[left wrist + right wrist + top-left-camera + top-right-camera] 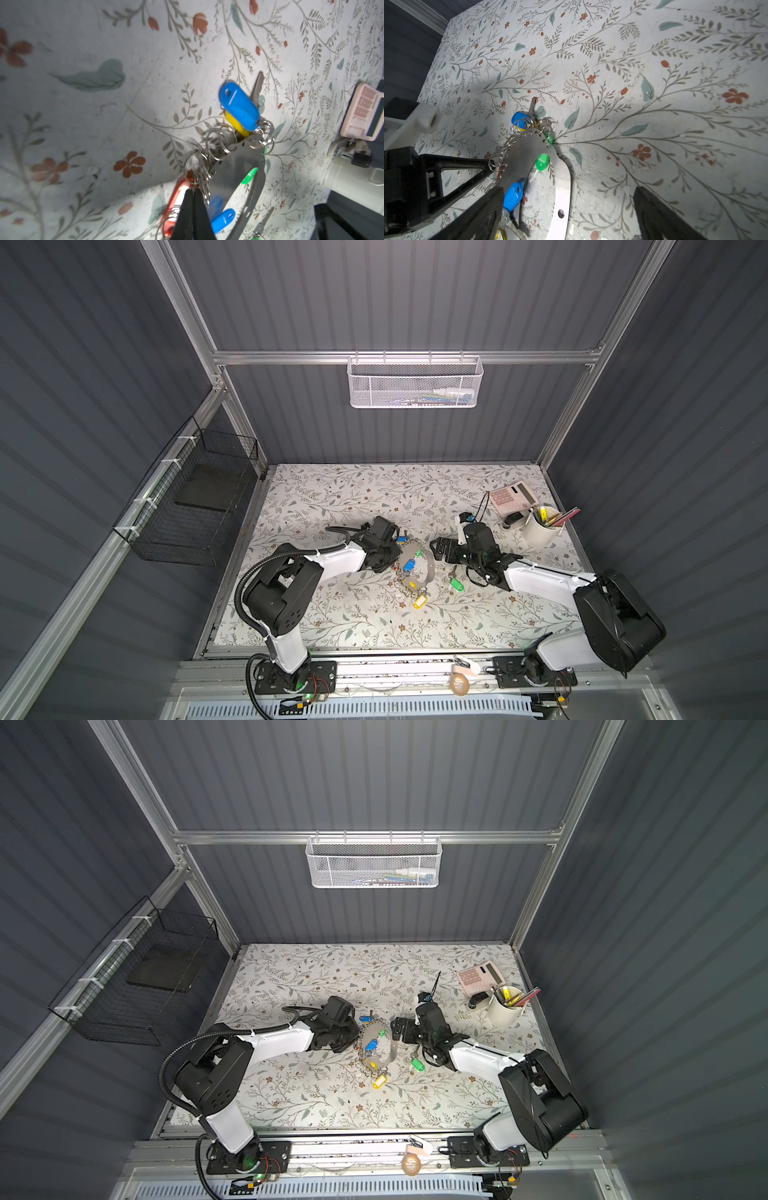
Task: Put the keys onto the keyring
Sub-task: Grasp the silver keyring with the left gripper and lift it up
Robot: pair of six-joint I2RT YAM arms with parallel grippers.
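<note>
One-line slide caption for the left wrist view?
Left gripper shut on the keyring at its ringed edge beside a red tag, blue tag further along, floral table beneath.

The far half of the table (353, 497) lies mostly bare, as does the near strip. Mid-table the keyring (431, 570) fills the gap between the left gripper (395, 556) and right gripper (437, 551). A green-tagged key lies just beside the right arm (540, 578). A cup (538, 533) and calculator (513, 493) crowd the far right corner.
</note>
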